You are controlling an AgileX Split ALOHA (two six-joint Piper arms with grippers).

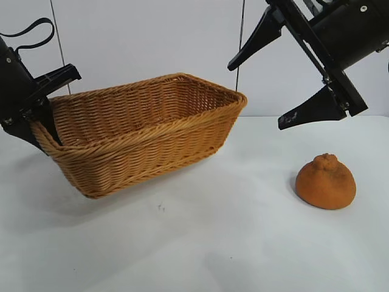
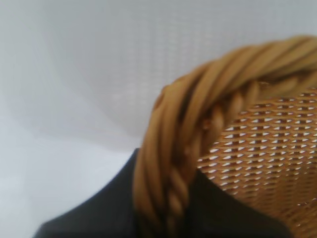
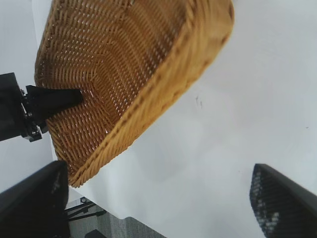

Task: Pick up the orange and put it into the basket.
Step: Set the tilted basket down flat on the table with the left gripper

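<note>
Nearest the exterior camera, the orange [image 1: 326, 181] sits on the white table [image 1: 200, 243] at about four o'clock in that view, untouched, knobbly bump upward, well apart from the basket [image 1: 143, 131]. High above it at one o'clock hangs the right gripper [image 1: 267, 91], its claw released, the two fingers spread wide with nothing between them. Its wrist view shows the basket and bare tabletop but not the fruit.

At nine o'clock the left gripper [image 1: 48, 106] is clenched on the basket's braided rim, one finger inside the wall and one outside, and the basket looks tipped, its gripped end raised slightly off the table.

Judging from this, the pickup has not begun. The fruit is domed and rough; a descent off centre could let one finger strike its shoulder and roll it toward the table edge. If the left grip slips on the rim, the basket could drop or shift from under the release.
</note>
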